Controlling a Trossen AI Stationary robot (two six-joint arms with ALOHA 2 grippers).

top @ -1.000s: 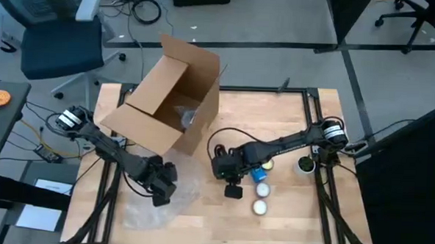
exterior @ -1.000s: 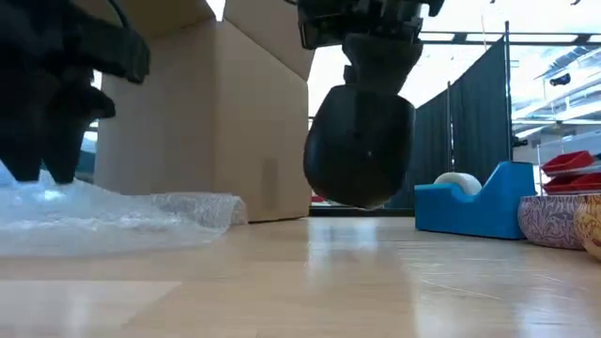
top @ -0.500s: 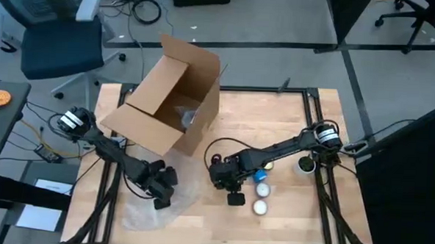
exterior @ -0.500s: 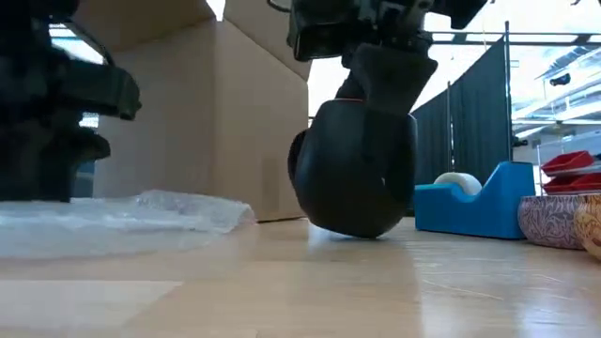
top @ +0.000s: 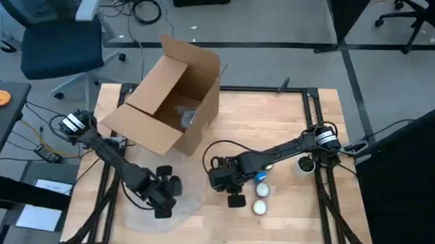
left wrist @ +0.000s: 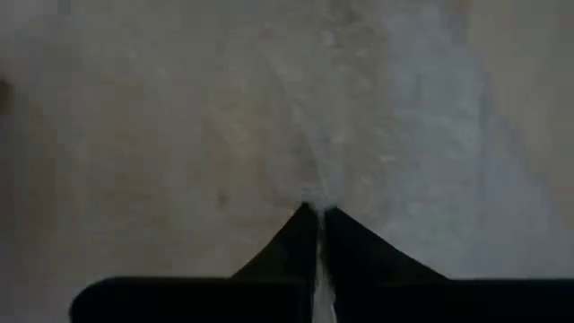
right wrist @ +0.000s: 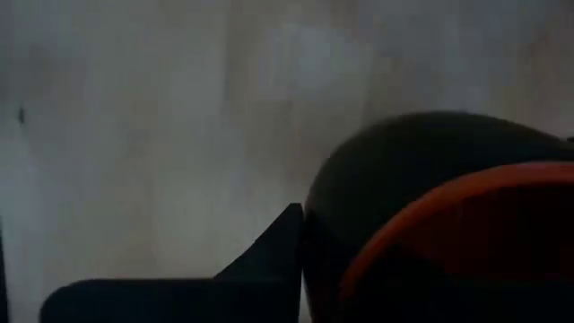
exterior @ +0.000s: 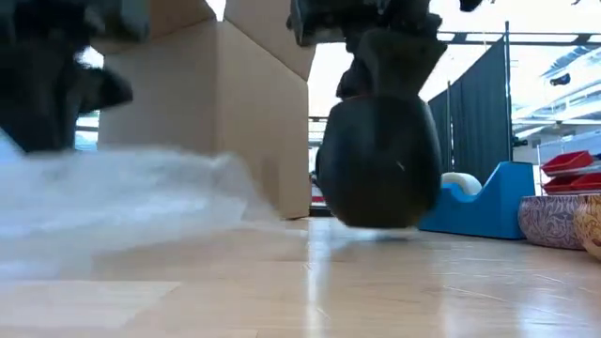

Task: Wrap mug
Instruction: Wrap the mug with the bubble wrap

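A black mug (exterior: 380, 160) with an orange inside (right wrist: 466, 242) stands near the table's middle, its base on or just above the wood. My right gripper (top: 226, 177) comes down on it from above and is shut on it. A clear sheet of bubble wrap (top: 184, 205) lies at the near left; it shows raised and blurred in the low view (exterior: 122, 202). My left gripper (top: 162, 204) is shut on the wrap. My left gripper pinches the bubble wrap (left wrist: 332, 170) between its two shut fingertips (left wrist: 300, 235), coming from above and pointing down. The pinched part is raised off the table; one layer or several, I cannot tell. My right gripper holds the mug at its rim from above, with one finger (right wrist: 282, 235) against the outer wall (right wrist: 359, 179). The mug hides the other finger. The mug hangs upright below the gripper.
An open cardboard box (top: 167, 98) lies on its side at the far left. A blue tape dispenser (exterior: 479, 202), a patterned bowl (exterior: 554, 221) and small white cups (top: 260, 199) stand to the right of the mug. Bare wood lies between mug and wrap.
My left gripper has gone toward the table's near edge, has shut on the bubble wrap and raised that part of the sheet. My right gripper has carried the mug down and slightly toward the near edge, from hanging clear to table height.
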